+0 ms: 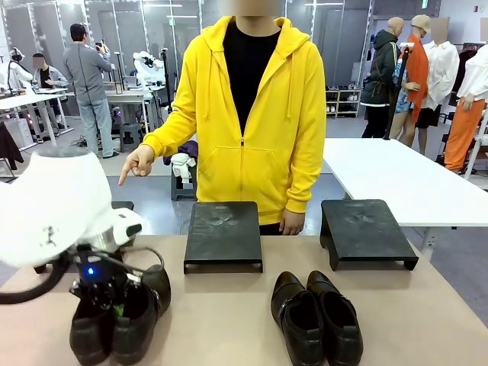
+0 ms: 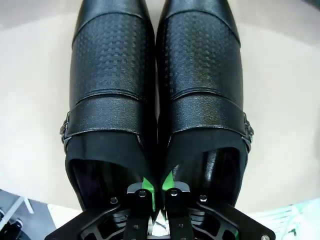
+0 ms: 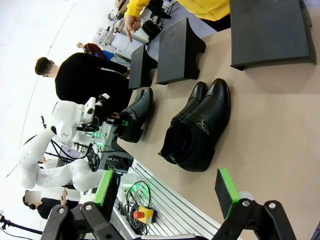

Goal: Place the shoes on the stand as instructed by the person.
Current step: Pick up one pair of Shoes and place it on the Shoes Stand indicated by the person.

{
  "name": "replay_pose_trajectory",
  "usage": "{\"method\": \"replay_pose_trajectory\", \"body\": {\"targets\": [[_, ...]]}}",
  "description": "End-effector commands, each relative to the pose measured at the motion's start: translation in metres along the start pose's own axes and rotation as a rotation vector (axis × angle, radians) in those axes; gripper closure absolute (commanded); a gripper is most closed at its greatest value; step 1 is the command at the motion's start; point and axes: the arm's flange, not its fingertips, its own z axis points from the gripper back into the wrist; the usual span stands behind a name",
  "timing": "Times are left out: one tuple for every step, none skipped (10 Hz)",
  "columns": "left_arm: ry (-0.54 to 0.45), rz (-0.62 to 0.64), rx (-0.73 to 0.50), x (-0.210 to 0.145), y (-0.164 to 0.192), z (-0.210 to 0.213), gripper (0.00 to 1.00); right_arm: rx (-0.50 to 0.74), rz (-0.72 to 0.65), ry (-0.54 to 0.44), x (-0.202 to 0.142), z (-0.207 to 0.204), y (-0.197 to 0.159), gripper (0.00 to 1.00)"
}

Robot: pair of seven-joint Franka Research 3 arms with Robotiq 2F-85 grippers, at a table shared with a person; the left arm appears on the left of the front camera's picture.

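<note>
Left gripper [image 2: 157, 185] is clenched on inner walls of left shoe pair [image 2: 160, 90]. A level lift toward the left stand [image 3: 142, 65], apparently pointed at, is advised. Right gripper [image 3: 165, 187] is spread open.

My left pair of shoes [image 1: 91, 335] is shiny and black, at the near left of the tabletop [image 1: 221, 320], and my left end effector [image 1: 117, 311] pinches the two inner sides together. The other pair of shoes [image 1: 316, 316] sits side by side further right, toes toward the flat black stands [image 1: 223, 232]. The person [image 1: 252, 114] in the yellow hoodie points one hand [image 1: 139, 164] down to my left.
</note>
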Motion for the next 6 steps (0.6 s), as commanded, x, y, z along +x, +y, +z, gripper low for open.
{"method": "replay_pose_trajectory", "body": {"targets": [[-0.044,-0.044,-0.026,0.009,0.006,0.054,1.0,0.009,0.01,-0.003,0.001,0.002,0.001,0.0],[-0.069,-0.051,-0.023,0.012,0.012,0.068,1.0,0.009,0.01,-0.003,0.001,0.002,0.001,0.0],[-0.091,-0.057,-0.02,0.015,0.018,0.078,1.0,0.009,0.01,-0.003,0.001,0.002,0.001,0.0],[-0.108,-0.057,-0.018,0.016,0.023,0.086,1.0,0.009,0.01,-0.003,0.001,0.002,0.001,0.0],[-0.126,-0.067,-0.024,0.017,0.025,0.093,1.0,0.009,0.01,-0.003,0.001,0.002,0.001,0.0],[-0.127,-0.106,-0.031,0.015,0.027,0.1,1.0,0.009,0.01,-0.003,0.001,0.002,0.001,0.0]]}}
